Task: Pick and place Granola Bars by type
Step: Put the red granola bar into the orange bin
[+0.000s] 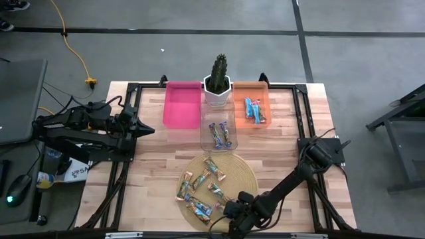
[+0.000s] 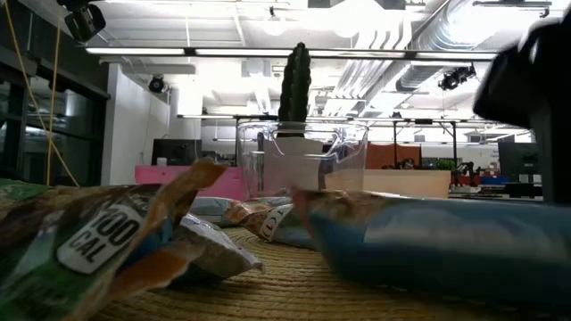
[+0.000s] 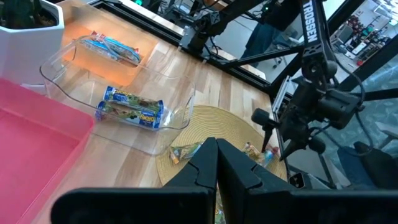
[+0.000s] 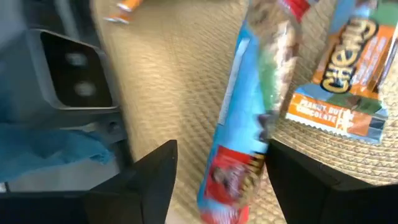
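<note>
Woven mat [image 4: 186, 81] holds "CHEWY" bar [image 4: 345, 81], "PEANUT BUTTER" label.

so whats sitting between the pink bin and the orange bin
A white pot holding a cactus stands between the pink bin and the orange bin, clearest in the high view.

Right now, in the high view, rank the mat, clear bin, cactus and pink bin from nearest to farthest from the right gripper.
1. Mat: the right gripper hangs over its near edge.
2. Clear bin: beyond the mat, mid-table.
3. Cactus and pink bin: both at the far edge, cactus centre, pink bin to its left; too close to call.
</note>
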{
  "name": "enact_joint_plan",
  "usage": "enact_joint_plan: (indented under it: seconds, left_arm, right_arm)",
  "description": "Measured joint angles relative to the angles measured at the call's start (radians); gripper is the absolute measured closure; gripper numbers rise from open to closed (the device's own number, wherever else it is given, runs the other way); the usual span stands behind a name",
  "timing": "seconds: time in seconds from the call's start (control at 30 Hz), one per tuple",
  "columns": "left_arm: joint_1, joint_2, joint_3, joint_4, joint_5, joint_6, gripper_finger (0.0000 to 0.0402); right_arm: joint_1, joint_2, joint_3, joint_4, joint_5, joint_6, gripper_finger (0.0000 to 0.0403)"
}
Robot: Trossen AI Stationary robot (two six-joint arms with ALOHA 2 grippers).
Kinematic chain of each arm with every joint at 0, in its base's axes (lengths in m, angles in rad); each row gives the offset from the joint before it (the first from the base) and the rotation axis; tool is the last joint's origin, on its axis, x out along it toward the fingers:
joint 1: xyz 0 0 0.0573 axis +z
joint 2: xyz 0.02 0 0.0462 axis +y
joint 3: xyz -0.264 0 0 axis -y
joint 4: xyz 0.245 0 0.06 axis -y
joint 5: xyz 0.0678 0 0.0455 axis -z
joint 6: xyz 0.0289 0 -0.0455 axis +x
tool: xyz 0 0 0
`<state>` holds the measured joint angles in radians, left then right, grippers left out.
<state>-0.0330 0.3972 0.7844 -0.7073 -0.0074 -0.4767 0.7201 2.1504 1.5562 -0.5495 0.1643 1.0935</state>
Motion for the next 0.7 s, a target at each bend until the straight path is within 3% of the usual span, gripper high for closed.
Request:
enact_joint_plan:
  seconds: [0.4, 0.7]
  left_arm:
    - [0.000, 0.000, 0.000, 0.000, 0.000, 0.000, 0.0401]
    - [0.000, 0.000, 0.000, -0.001, 0.000, 0.000, 0.0401]
  right_arm:
    - [0.000, 0.038, 0.004, -0.003, 0.042, 0.059, 0.0180]
    - [-0.001, 0.039, 0.002, -0.018, 0.025, 0.053, 0.0244]
